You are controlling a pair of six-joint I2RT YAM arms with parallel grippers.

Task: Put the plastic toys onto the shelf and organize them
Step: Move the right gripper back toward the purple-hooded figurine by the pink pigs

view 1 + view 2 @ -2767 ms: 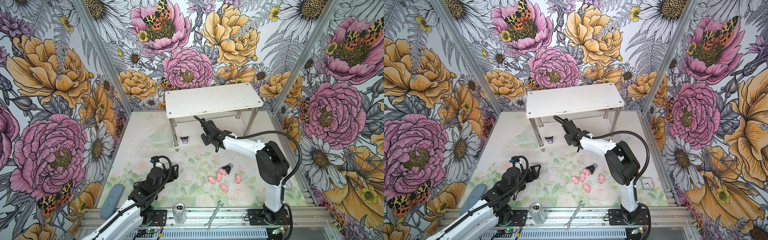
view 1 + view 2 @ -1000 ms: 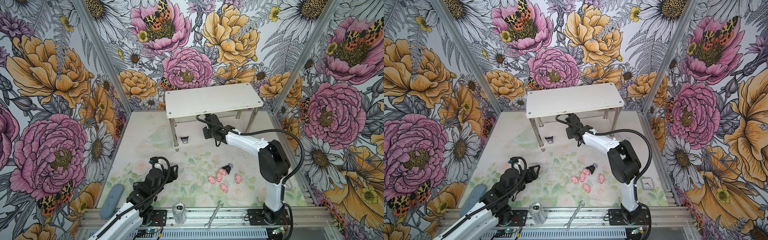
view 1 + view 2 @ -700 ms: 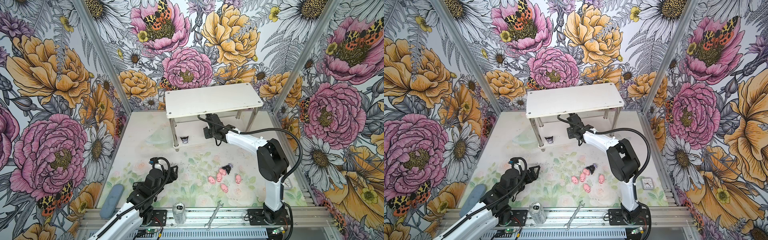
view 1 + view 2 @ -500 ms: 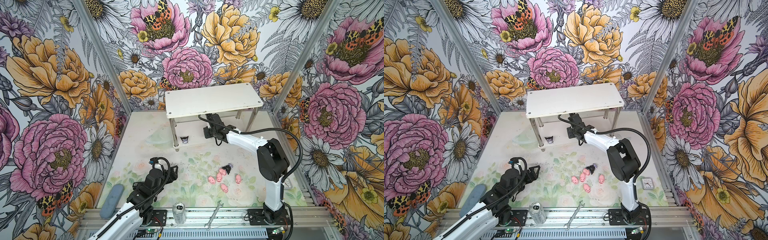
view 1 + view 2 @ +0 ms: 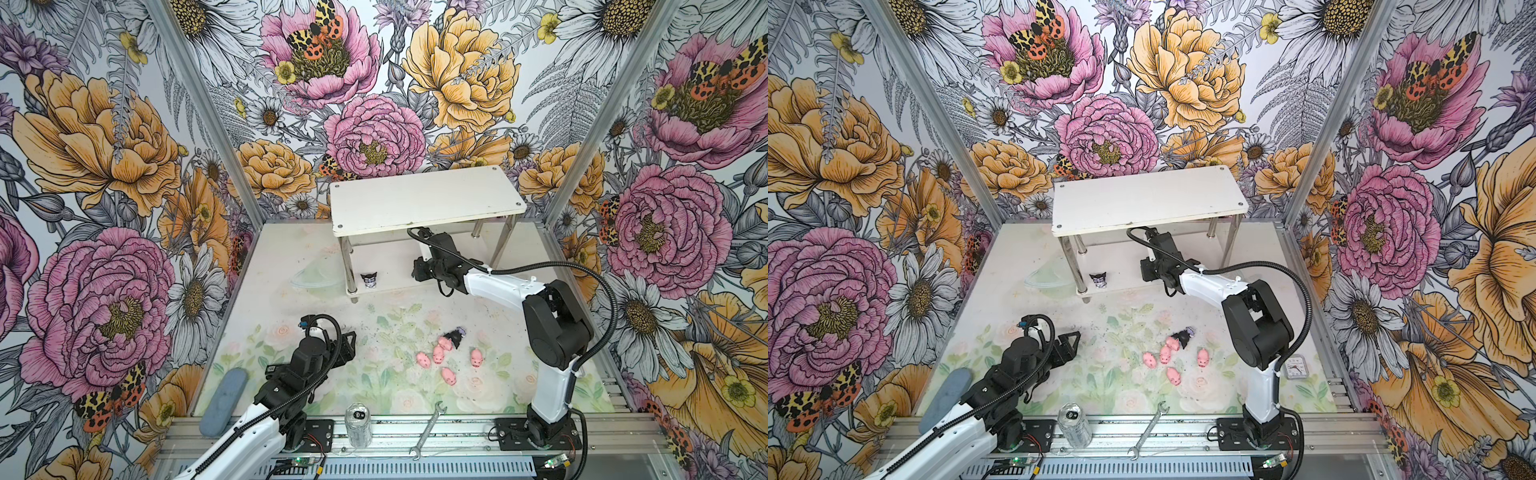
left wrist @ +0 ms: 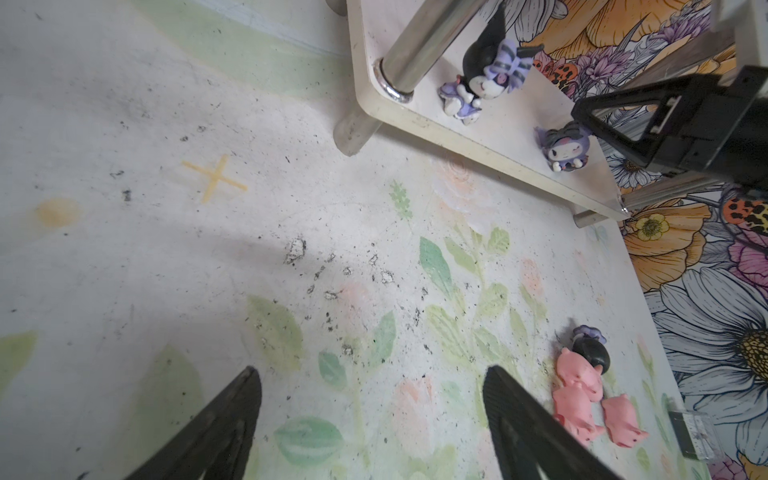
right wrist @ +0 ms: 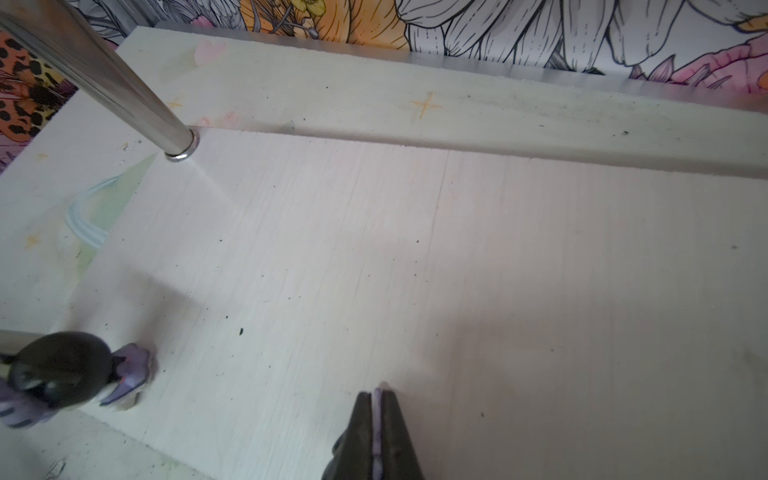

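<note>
The white shelf stands at the back. On its lower tier, a black-and-purple figurine stands by the front left leg. A second purple figurine sits further along. My right gripper reaches under the top board, shut on a thin purple part of that figurine. A third figurine lies on the table beside several pink pigs. My left gripper hovers open and holds nothing, left of the pigs.
A clear can and a silver wrench lie on the front rail. A grey-blue pad rests at the front left, a small clock at the front right, and a pale green shape is printed on the table top left of the shelf.
The right gripper moved right and in under the shelf's top board, and its jaws closed on the purple figurine. The left arm has stayed still.
</note>
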